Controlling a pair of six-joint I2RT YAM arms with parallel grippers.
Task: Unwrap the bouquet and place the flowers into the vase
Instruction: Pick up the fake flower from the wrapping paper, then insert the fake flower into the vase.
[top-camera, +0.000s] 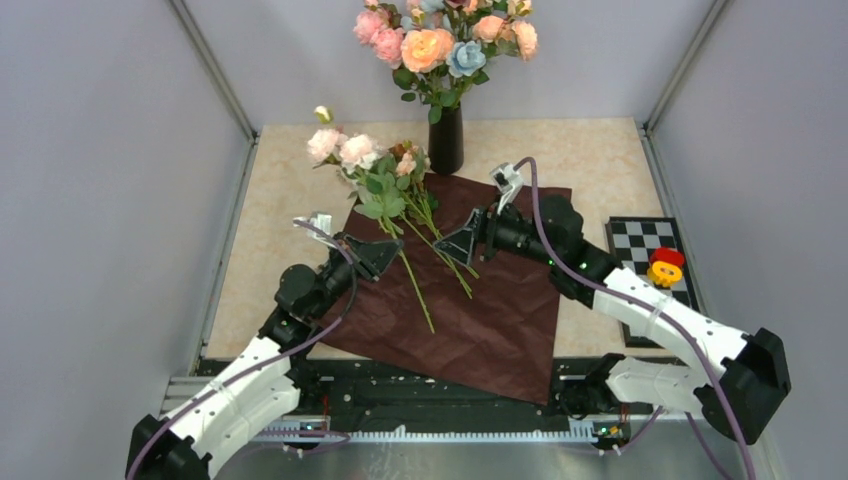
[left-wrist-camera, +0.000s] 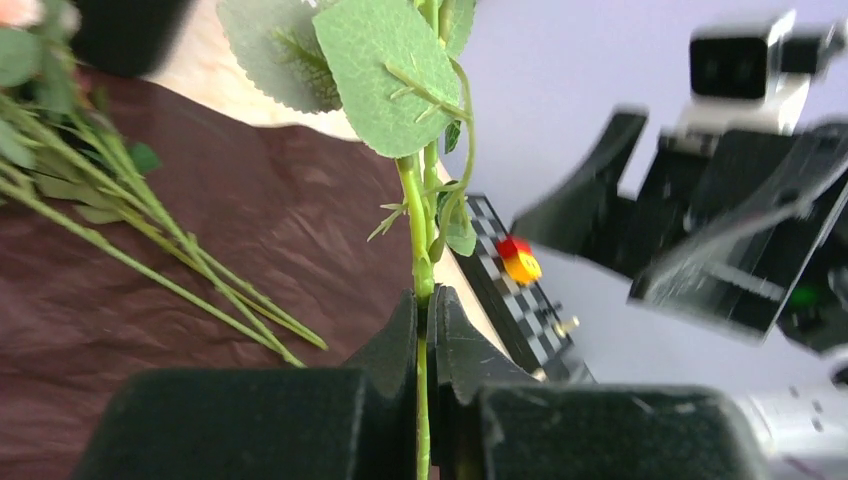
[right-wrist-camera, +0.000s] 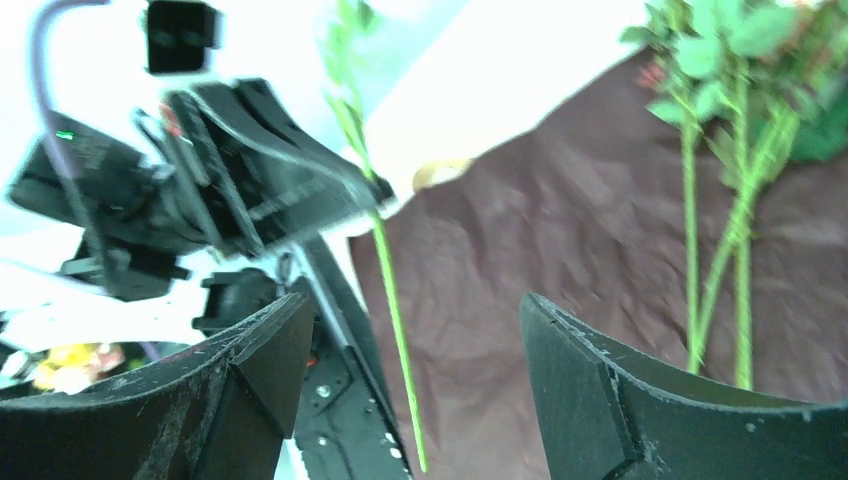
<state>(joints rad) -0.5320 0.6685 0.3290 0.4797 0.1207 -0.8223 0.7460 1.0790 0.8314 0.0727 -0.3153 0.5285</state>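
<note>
Left gripper (left-wrist-camera: 425, 300), fingers clamped shut, holds a flower (left-wrist-camera: 420, 225) by its stem, blooms pointing beyond the fingertips and cut end trailing behind, while the outstretched right gripper (right-wrist-camera: 415, 310) gapes empty alongside over maroon paper (top-camera: 490, 320).

We find no readable text, label, brand or number in any of the three views. The checkered board (top-camera: 640, 236) on the right carries only black and white squares. The red-and-yellow button (top-camera: 665, 267) on it shows no marking we can make out.
</note>
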